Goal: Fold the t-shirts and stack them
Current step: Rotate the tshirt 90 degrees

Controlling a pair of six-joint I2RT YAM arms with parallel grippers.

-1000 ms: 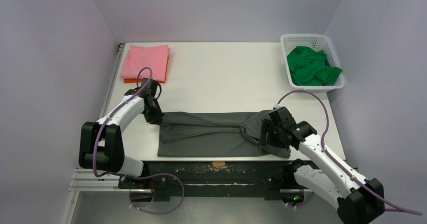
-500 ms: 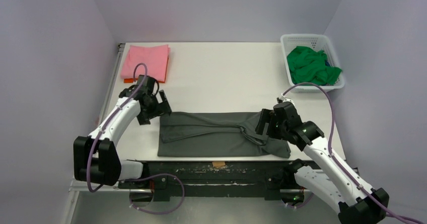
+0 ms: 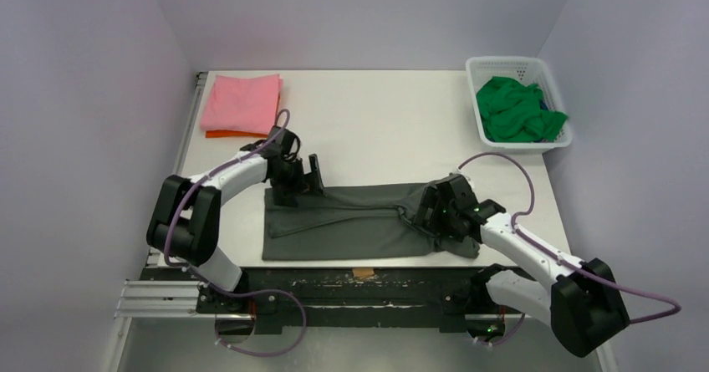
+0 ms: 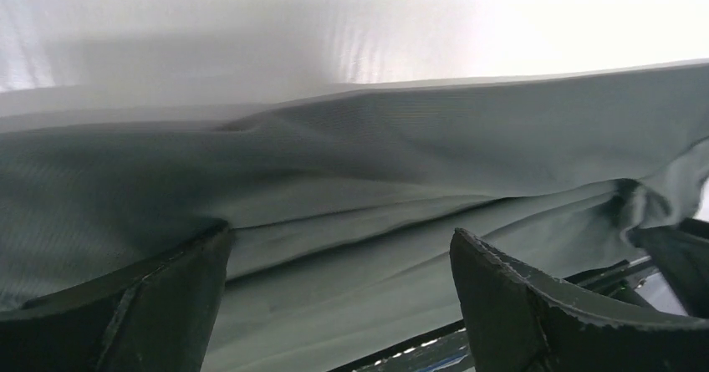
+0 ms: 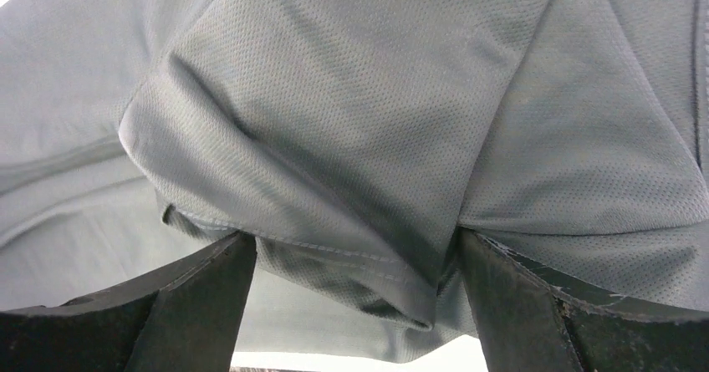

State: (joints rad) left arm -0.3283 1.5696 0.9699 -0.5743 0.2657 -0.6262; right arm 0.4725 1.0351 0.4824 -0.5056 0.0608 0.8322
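Observation:
A dark charcoal-grey t-shirt (image 3: 351,221) lies folded into a long band near the table's front edge, its right end bunched. My left gripper (image 3: 311,174) hovers at the band's far left edge. In the left wrist view it (image 4: 339,238) is open, with flat grey cloth (image 4: 376,155) below the wide-apart fingers. My right gripper (image 3: 426,211) is over the bunched right end. In the right wrist view it (image 5: 355,242) stands open, with a hemmed fold of the shirt (image 5: 334,138) hanging between its fingers. A pink t-shirt (image 3: 242,102) lies folded on an orange one (image 3: 224,134) at the back left.
A white lattice basket (image 3: 502,61) at the back right holds a crumpled green t-shirt (image 3: 514,111). The table's front edge and a black rail (image 3: 359,284) run just below the grey shirt. Purple cables loop off both arms.
The left gripper opened, let go of the shirt's far left corner and slid right along that edge. The right gripper opened wider and shifted slightly left over the bunched end.

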